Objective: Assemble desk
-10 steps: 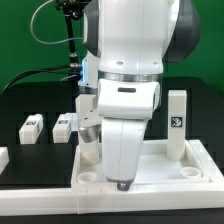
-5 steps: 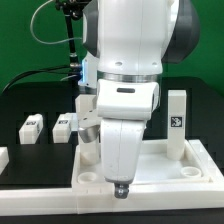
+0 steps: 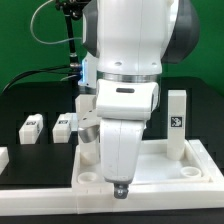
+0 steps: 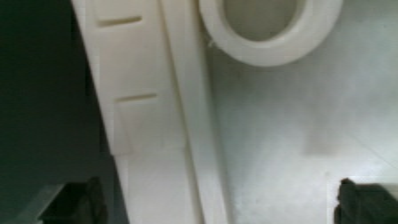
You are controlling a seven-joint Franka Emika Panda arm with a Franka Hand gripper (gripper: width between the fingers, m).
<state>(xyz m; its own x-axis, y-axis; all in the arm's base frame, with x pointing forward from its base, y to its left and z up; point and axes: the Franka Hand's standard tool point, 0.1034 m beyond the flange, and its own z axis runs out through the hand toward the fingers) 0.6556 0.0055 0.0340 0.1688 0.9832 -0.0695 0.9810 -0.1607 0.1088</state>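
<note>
The white tray-like tabletop (image 3: 195, 165) lies at the front of the exterior view. One white leg (image 3: 177, 122) stands upright at its far right corner. Two more legs (image 3: 32, 127) (image 3: 64, 126) lie on the black table to the exterior view's left. My arm hangs over the tabletop's near left corner and hides all but the tips of the fingers in that view. In the wrist view my gripper (image 4: 217, 202) is open and holds nothing. Its fingers (image 4: 75, 203) stand on either side of the tabletop's raised rim (image 4: 151, 120). A round corner socket (image 4: 267, 40) shows just beyond.
A small white piece (image 3: 3, 158) sits at the exterior view's left edge. Another white part (image 3: 84, 103) shows partly behind my arm. Black cables hang at the back before a green backdrop.
The arm's gripper has opened. Nothing else has moved.
</note>
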